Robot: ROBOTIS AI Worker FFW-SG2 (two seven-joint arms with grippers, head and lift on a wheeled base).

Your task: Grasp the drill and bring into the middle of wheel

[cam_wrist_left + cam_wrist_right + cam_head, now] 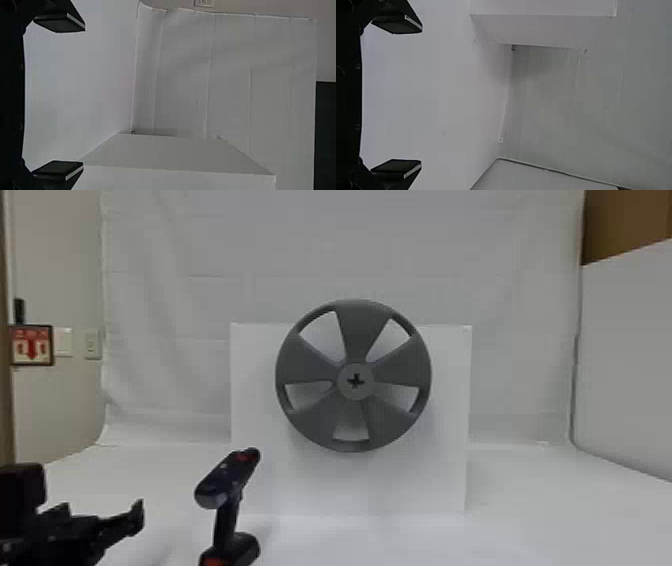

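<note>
Well, the white desk (pixel 525 500) carries a white box (pixel 440 470), with the grey wheel (pixel 355 335) upright at its front. The left end effector (pixel 102 522) and right end effector (pixel 421 96) are both spread wide, empty. The drill (pixel 227 510), handle down, is near the left one, left of the wheel and lower.

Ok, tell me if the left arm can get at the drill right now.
Probably yes: the left gripper is open and sits left of the drill in the head view, with nothing seen standing between them, though depth is hard to judge.
</note>
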